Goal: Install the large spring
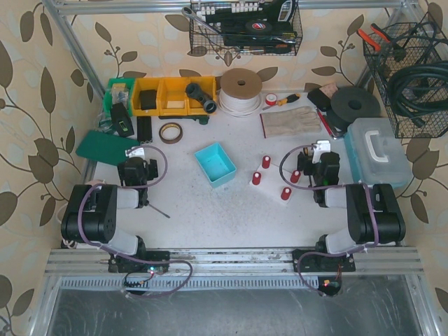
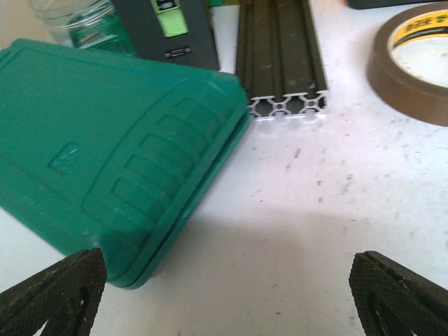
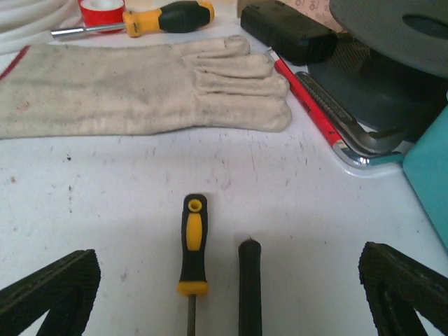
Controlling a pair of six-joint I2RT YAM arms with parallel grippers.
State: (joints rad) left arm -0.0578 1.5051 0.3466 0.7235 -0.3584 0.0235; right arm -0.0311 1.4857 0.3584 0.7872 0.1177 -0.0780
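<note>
Top view: the left arm (image 1: 98, 210) and right arm (image 1: 367, 210) sit folded at the near edge of the bench (image 1: 210, 210). A blue tray (image 1: 215, 164) lies mid-bench, red cylinders (image 1: 256, 178) beside it. I cannot make out the spring.

Left wrist: the left fingers (image 2: 56, 294) gape wide and empty, near a green case (image 2: 105, 154).

Right wrist: the right fingers (image 3: 49, 290) gape wide and empty. A screwdriver (image 3: 192, 245) lies on the bench between them, a glove (image 3: 140, 94) beyond.

Bright even overhead light, soft shadows, slightly blurred close-ups
</note>
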